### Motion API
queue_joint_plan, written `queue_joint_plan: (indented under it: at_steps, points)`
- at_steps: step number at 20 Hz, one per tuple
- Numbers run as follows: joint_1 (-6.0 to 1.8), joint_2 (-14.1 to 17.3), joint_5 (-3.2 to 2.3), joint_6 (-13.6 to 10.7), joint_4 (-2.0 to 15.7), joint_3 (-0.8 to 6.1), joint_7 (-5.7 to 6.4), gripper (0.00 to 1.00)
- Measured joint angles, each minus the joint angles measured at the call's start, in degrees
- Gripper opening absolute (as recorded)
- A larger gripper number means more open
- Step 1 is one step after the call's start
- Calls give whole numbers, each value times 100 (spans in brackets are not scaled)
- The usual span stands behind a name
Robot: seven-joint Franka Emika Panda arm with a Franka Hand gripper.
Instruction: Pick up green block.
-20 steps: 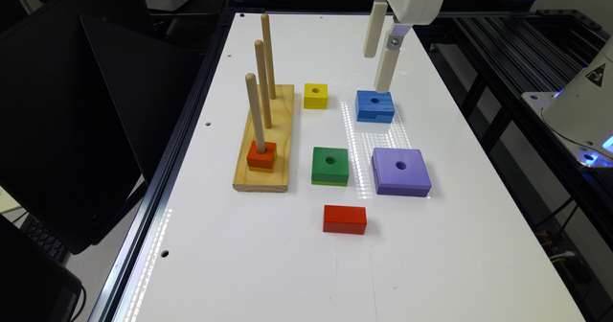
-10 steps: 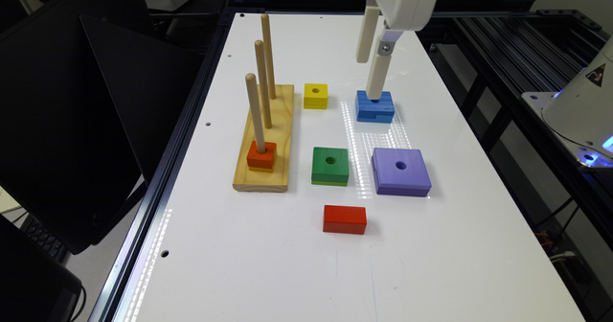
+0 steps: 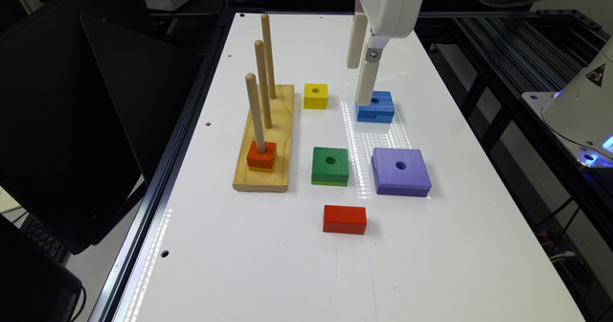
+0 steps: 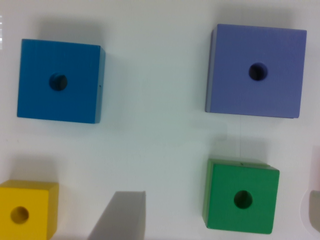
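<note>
Green block [image 3: 330,165] lies flat on the white desk [image 3: 268,264], just beside the purple block [image 3: 401,171], between it and the wooden peg stand [image 3: 265,140]. Red brick [image 3: 345,219] sits near the green block's front edge, yellow block [image 3: 315,96] further back, blue block [image 3: 375,106] diagonal to it. In the wrist view the green block [image 4: 241,196] shows its top face with the round centre hole, all four sides free.

Pincer [image 3: 360,80] hangs above the desk by the blue block, well apart from the green one, holding nothing; fingers spread wide, one tip [image 4: 120,215] showing in the wrist view.

Handling guess: painted wood, stiff, light, not fragile, paint maybe a bit slick. Best hold looks like two opposite flat sides, centred on the hole; the side pair facing red brick and yellow block keeps fingers off the purple block. Needs to travel over and drop first.
</note>
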Motion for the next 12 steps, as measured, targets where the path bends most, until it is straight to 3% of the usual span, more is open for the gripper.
queue_joint_plan:
  at_steps: [4,12]
  points:
    - [0,38,0,0,44,58,70,100]
    - [-1,79,0,0,122,95,97,100]
